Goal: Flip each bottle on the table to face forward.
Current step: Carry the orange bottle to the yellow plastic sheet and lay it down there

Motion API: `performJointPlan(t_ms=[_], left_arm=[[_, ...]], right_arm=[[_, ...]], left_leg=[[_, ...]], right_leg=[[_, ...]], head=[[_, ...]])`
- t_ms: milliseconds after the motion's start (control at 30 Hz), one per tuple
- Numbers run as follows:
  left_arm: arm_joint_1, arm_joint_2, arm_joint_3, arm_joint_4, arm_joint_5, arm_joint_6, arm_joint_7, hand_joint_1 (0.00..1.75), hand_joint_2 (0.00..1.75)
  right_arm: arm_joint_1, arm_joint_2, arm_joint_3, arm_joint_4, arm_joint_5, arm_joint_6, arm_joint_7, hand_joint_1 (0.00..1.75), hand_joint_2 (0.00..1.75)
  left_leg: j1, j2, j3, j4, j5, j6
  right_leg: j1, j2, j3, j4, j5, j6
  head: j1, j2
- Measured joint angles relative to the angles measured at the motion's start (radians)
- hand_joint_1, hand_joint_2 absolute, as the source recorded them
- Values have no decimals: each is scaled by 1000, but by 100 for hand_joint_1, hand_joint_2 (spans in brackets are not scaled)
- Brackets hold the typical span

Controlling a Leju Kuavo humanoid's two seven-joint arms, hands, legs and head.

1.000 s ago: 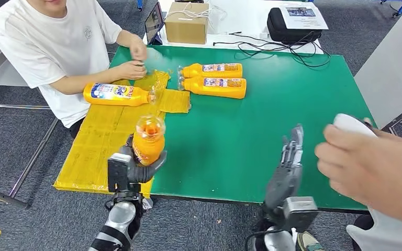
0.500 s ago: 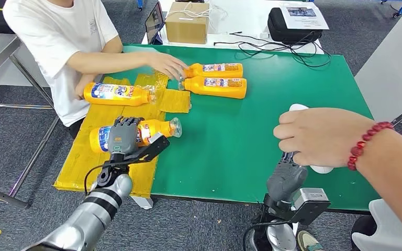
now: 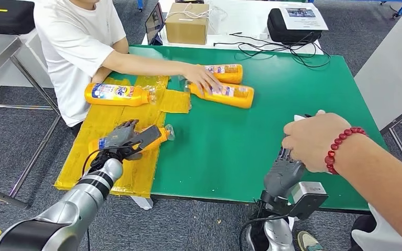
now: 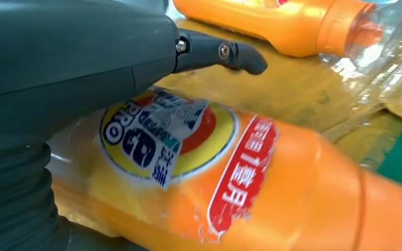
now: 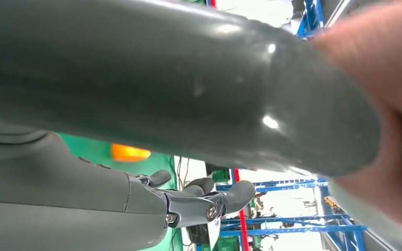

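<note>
Left hand (image 3: 123, 137) lies open over the nearest bottle (image 3: 154, 137), on its side on the yellow mat (image 3: 91, 149), label up. Right hand (image 3: 285, 170), under a person's hand (image 3: 314, 138): fingers' state unreadable. Further bottle (image 3: 116, 94) looks done; two bottles (image 3: 225, 91) on the desk (image 3: 272, 104) remain, I judge.

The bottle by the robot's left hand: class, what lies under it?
The bottle lies on its side on yellow sheeting spread over the green table. The left hand covers its middle, hiding the sheeting there.
</note>
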Motion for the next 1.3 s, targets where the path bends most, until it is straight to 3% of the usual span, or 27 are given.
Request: performJointPlan(t_ms=[200, 300, 600, 733, 867, 1000, 1167, 1300], left_arm=[[-30, 4, 56, 19, 64, -128, -39, 0, 175], [-33, 4, 79, 22, 104, -175, -107, 0, 175], [-10, -20, 140, 2, 221, -189, -316, 0, 175], [48, -64, 156, -98, 346, -176, -455, 0, 175], [130, -98, 132, -315, 569, -178, -470, 0, 175], [178, -105, 97, -508, 792, -174, -437, 0, 175], [215, -97, 52, -672, 964, -141, -369, 0, 175], [287, -76, -4, -785, 1028, -130, -364, 0, 175]], right_arm=[[-17, 8, -8, 21, -2, 2, 0, 0, 0], [-18, 10, -10, 26, -2, 2, 0, 0, 0], [-16, 13, -14, 27, -1, 2, 0, 0, 0], [-5, 13, -14, 27, 10, -15, 0, 0, 0], [12, 6, -7, 27, 52, -69, 0, 0, 0], [16, -23, 34, 39, 159, -168, 0, 0, 175], [13, -90, 112, 80, 307, -354, 0, 0, 175], [16, -130, 120, 126, 493, -383, 49, 0, 175]], left_leg=[[0, 0, 4, 0, 0, 0], [0, 0, 5, 0, 0, 0], [0, 0, 5, 0, 0, 0], [0, 0, 3, 0, 0, 0], [0, 0, 1, 0, 0, 0], [0, 0, -1, 0, 0, 0], [0, 0, -1, 0, 0, 0], [0, 0, -1, 0, -1, 0]], right_leg=[[0, 0, 4, 0, 0, 0], [0, 0, 6, 0, 0, 0], [0, 0, 5, 0, 0, 0], [0, 0, 3, 0, 0, 0], [0, 0, 1, 0, 0, 0], [0, 0, -1, 0, 0, 0], [0, 0, -1, 0, 0, 0], [0, 0, -1, 0, 0, 0]], head=[[0, 0], [0, 0], [0, 0], [0, 0], [0, 0], [0, 0], [0, 0], [0, 0]])
